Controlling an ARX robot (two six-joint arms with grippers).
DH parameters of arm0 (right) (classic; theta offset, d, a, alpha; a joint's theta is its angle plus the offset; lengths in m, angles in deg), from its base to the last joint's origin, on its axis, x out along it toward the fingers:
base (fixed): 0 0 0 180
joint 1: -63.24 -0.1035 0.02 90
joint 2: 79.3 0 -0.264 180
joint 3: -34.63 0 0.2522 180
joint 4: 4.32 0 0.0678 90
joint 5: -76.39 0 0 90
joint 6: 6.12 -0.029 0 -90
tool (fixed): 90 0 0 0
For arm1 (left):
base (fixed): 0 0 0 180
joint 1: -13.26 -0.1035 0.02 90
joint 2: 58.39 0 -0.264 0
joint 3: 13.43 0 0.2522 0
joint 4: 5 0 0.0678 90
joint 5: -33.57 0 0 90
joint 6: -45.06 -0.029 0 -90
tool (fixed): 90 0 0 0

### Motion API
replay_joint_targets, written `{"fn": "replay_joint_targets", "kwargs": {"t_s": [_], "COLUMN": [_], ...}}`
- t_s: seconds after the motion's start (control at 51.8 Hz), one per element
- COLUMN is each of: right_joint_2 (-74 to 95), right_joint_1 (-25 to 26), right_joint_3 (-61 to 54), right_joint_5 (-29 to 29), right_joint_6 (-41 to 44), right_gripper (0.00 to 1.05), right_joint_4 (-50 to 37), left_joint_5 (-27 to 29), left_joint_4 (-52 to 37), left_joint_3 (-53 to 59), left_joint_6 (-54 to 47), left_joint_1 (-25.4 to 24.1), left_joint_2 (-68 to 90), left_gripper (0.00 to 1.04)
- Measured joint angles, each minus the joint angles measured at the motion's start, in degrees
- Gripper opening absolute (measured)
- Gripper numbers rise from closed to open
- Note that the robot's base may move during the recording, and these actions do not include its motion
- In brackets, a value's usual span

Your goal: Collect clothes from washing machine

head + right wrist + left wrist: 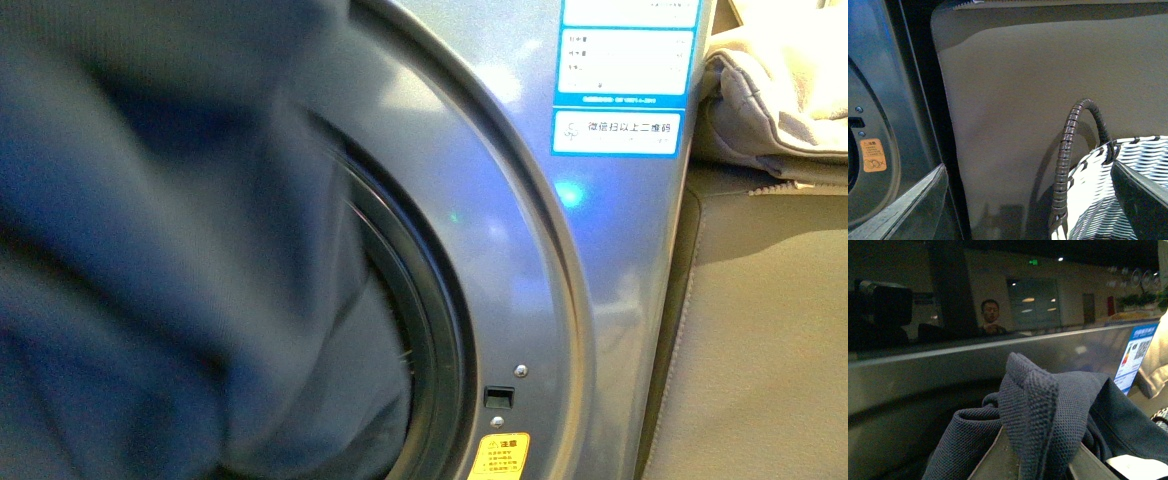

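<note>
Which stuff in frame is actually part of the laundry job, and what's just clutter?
Job:
- clothes, held in the jaws of the left gripper
- washing machine
- white woven basket, probably the drop-off

Lying about:
- beige cushion fabric
- brown cushion panel
</note>
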Motion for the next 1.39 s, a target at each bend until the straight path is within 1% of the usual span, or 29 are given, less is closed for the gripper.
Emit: {"fn": "replay_joint_targets", "kwargs": {"t_s": [0.097, 0.309, 0.638, 0.753, 1.082, 1.391], "right_joint_2": [0.0, 0.0, 0.0, 0.0, 0.0, 0.0], "right_joint_1": [0.0, 0.0, 0.0, 0.0, 0.0, 0.0], "right_joint_3": [0.0, 0.0, 0.0, 0.0, 0.0, 0.0], "right_joint_5": [0.0, 0.0, 0.0, 0.0, 0.0, 0.0], "right_joint_6": [0.0, 0.0, 0.0, 0.0, 0.0, 0.0], "right_gripper": [0.97, 0.97, 0.97, 0.97, 0.97, 0.97], "right_joint_4": [0.0, 0.0, 0.0, 0.0, 0.0, 0.0], "left_joint_5": [1.3, 6.6, 11.4, 12.9, 16.0, 16.0], "left_joint_4": [-1.1, -2.6, 1.7, 4.0, 9.4, 9.4], "left_joint_3": [-2.9, -15.2, -29.6, -34.8, -49.1, -50.8], "left_joint_6": [0.5, 0.9, -2.7, -4.3, -6.2, -6.4], "left_joint_1": [2.2, 11.9, 24.8, 28.4, 35.3, 36.3], "left_joint_2": [1.7, 7.3, 14.5, 17.8, 26.2, 26.3], "left_gripper": [0.06, 0.06, 0.06, 0.06, 0.06, 0.06]}}
